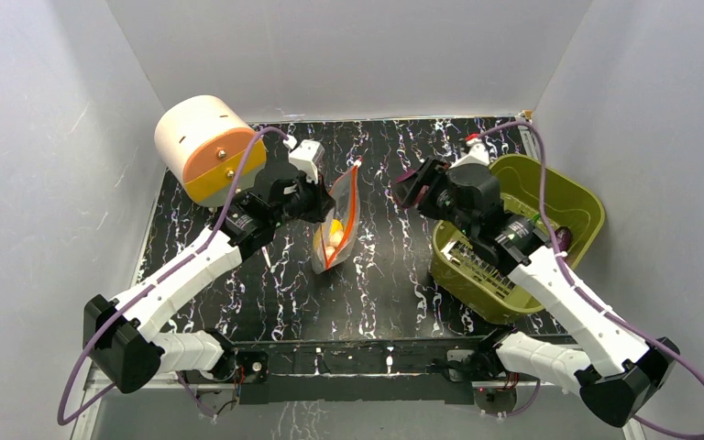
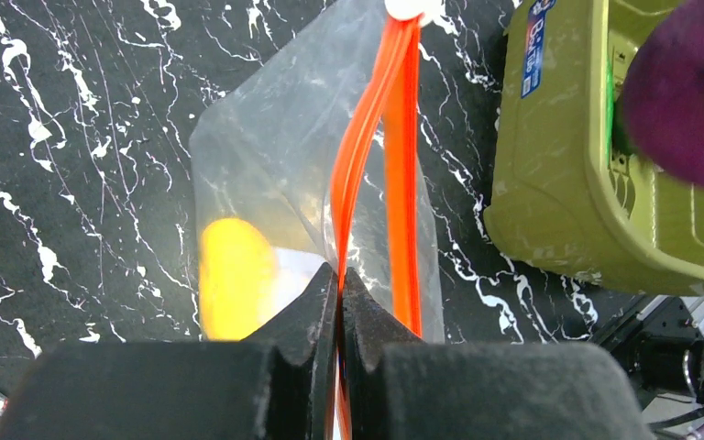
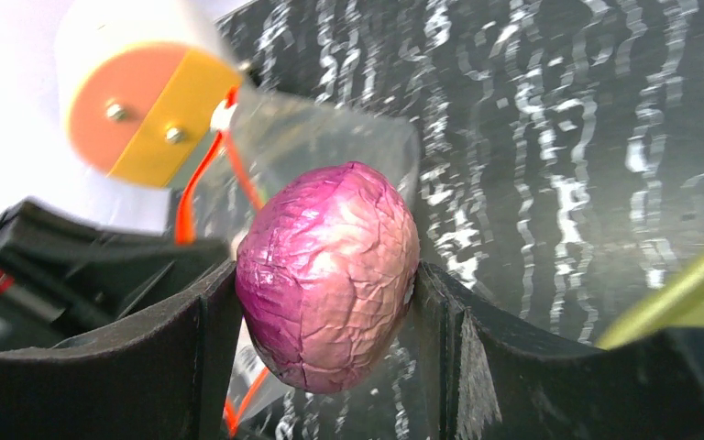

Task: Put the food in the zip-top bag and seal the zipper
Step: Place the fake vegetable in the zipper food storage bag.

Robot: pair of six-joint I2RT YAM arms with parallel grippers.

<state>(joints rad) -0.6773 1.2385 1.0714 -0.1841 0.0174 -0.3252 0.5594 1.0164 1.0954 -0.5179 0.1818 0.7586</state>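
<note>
The clear zip-top bag (image 1: 337, 225) stands mid-table with its mouth spread; its orange-red zipper (image 2: 367, 147) has two separated strips. My left gripper (image 2: 340, 284) is shut on the near strip and holds the bag up. A yellow lemon-like piece (image 2: 234, 275) lies inside the bag, with a small beige lump (image 1: 331, 249) below it in the top view. My right gripper (image 3: 325, 293) holds the pink-purple round piece (image 3: 330, 275), held in the air to the right of the bag, at the gripper (image 1: 410, 188) in the top view. A dark purple piece (image 1: 564, 236) shows in the basket.
An olive-green slotted basket (image 1: 568, 197) stands at the right, under my right arm; it also shows in the left wrist view (image 2: 559, 156). A cream cylinder with an orange and yellow end (image 1: 203, 147) sits at the back left. White walls enclose the table.
</note>
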